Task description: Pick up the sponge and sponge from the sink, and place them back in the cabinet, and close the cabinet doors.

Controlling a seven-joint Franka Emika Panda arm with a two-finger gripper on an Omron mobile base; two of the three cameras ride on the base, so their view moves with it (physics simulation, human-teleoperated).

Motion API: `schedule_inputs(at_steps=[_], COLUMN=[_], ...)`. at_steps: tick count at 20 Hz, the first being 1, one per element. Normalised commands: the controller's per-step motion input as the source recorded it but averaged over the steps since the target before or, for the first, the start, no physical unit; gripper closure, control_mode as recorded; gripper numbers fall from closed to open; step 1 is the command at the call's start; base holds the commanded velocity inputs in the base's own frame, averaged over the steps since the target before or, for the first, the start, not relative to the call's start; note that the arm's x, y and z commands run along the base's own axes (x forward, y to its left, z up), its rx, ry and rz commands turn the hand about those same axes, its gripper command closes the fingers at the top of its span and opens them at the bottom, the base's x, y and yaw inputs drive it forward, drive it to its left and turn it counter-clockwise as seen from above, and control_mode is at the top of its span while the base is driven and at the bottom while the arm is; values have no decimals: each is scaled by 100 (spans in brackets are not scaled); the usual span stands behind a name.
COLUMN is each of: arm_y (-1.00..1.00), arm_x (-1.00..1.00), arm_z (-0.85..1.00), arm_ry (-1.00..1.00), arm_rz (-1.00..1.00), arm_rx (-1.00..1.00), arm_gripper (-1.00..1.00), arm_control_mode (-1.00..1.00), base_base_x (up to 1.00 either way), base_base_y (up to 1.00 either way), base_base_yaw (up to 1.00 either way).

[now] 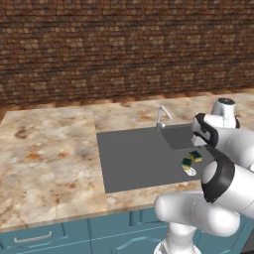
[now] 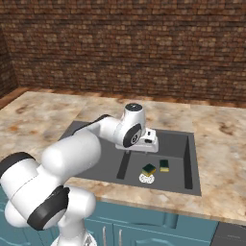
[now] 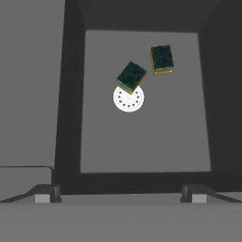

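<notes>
While my white arm reaches out over the basin, the left base view shows the wide dark grey rectangular sink [image 1: 134, 158] sunk into the tan marble worktop [image 1: 49, 158], with a slim silver faucet [image 1: 161, 118] at its far rim. Two small yellow-bodied sponges with dark green scouring faces lie on the sink floor toward its right end: the nearer sponge [image 1: 186, 162] touches the round white drain [image 1: 190, 171], and the farther sponge [image 1: 196, 156] sits just beside it, apart by a thin gap.

Seen from the right base view, my end effector [image 2: 149, 143] hangs above the sink floor, and both sponges lie below it and a little to the right, the nearer sponge [image 2: 149, 169] overlapping the drain's edge [image 2: 146, 178], the farther sponge [image 2: 165, 165] closer to the right wall.

Looking down through the hand view, my two dark fingertips [image 3: 43, 193] stand spread as wide as they go and hold nothing. Both sponges lie ahead of them, toward the top of this view. The nearer sponge [image 3: 131, 76] is turned on a diagonal to my fingers, its corner over the drain [image 3: 128, 99]; the farther sponge [image 3: 162, 59] sits more nearly square. Soft, flat blocks on a smooth matte floor: I judge I must descend, shift forward and roll to cross the nearer one's short side
</notes>
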Motion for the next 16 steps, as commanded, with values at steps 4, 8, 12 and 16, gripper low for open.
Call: schedule_inputs(at_steps=[4, 8, 12, 16], arm_y=[0, 0, 0, 0], arm_x=[5, 8, 9, 9], arm_z=[-22, -21, -20, -19], arm_ry=[0, 0, 0, 0], arm_rz=[0, 0, 0, 0], arm_rx=[0, 0, 0, 0], arm_gripper=[-100, -100, -100, -100], arm_control_mode=[-100, -100, -100, -100], base_base_x=[0, 0, 0, 0], base_base_y=[0, 0, 0, 0], base_base_yaw=[0, 0, 0, 0])
